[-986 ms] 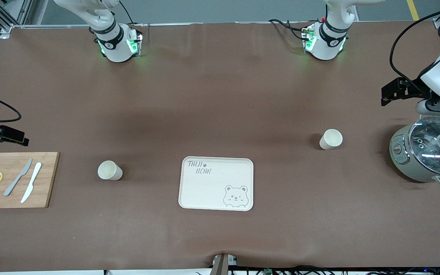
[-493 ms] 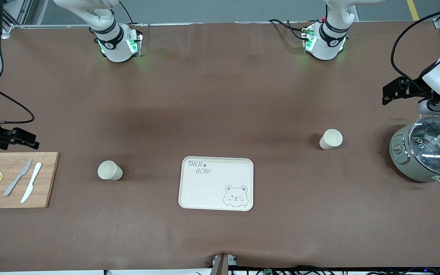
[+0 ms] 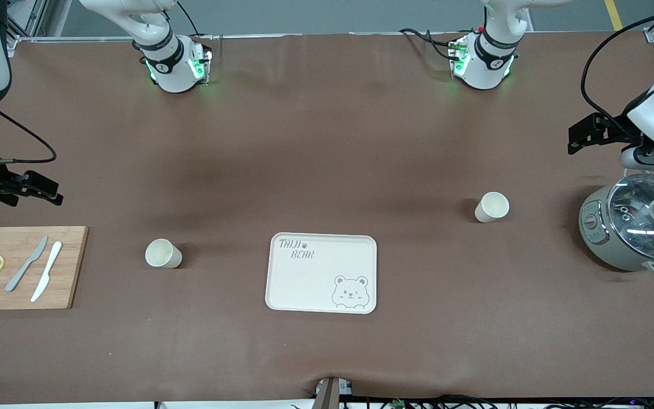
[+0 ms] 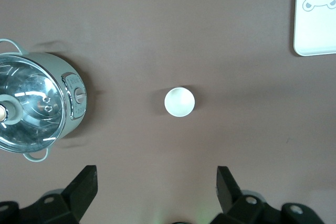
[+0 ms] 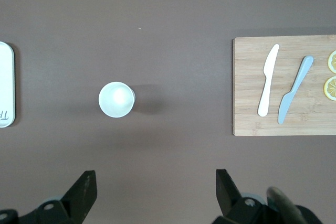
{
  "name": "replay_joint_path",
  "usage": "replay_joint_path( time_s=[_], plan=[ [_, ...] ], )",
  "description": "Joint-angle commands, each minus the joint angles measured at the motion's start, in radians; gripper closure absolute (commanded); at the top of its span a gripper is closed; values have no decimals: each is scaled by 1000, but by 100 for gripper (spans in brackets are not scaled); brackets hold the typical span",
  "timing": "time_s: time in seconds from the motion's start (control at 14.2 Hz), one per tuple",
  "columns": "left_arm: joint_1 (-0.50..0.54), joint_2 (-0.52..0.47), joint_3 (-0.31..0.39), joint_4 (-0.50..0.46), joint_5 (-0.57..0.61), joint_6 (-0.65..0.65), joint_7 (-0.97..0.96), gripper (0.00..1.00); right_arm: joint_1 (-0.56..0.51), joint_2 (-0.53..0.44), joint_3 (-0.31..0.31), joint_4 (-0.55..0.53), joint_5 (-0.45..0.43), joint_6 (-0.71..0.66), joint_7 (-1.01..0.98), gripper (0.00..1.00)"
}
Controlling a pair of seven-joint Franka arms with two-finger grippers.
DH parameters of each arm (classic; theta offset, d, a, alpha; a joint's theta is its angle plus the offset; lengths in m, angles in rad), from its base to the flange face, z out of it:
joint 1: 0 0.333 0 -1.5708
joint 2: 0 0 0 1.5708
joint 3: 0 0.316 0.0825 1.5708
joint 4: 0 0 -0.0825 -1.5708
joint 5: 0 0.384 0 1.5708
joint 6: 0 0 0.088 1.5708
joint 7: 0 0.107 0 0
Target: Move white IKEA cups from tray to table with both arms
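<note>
Two white cups stand upright on the brown table. One cup [image 3: 163, 254] stands between the cutting board and the bear tray [image 3: 304, 284]; it shows in the right wrist view [image 5: 116, 99]. The other cup [image 3: 491, 207] stands between the tray and the pot; it shows in the left wrist view [image 4: 179, 102]. My right gripper [image 5: 156, 184] is open and empty, high over the table's right-arm end beside the board. My left gripper [image 4: 156, 182] is open and empty, high over the table beside the pot.
A grey-green pot [image 3: 636, 227] with a glass lid stands at the left arm's end. A wooden cutting board [image 3: 71, 267] with two knives and two lemon slices lies at the right arm's end. The tray's edge shows in both wrist views.
The right arm's hand has moved away from the cutting board, toward the bases' side, and come further into the front view. The left arm has barely moved. The cups have not moved.
</note>
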Motion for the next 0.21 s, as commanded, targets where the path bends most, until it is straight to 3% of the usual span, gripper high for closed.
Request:
replay_joint_path(
  time_s=[0.0,0.14],
  plan=[
    [9,-14,-4,3,-15,-18,3,0,1,-28,4,-36,-19,19,-5,0],
    [9,-11,-4,3,-15,-18,-2,0,3,-28,4,-36,-19,22,-5,0]
  ],
)
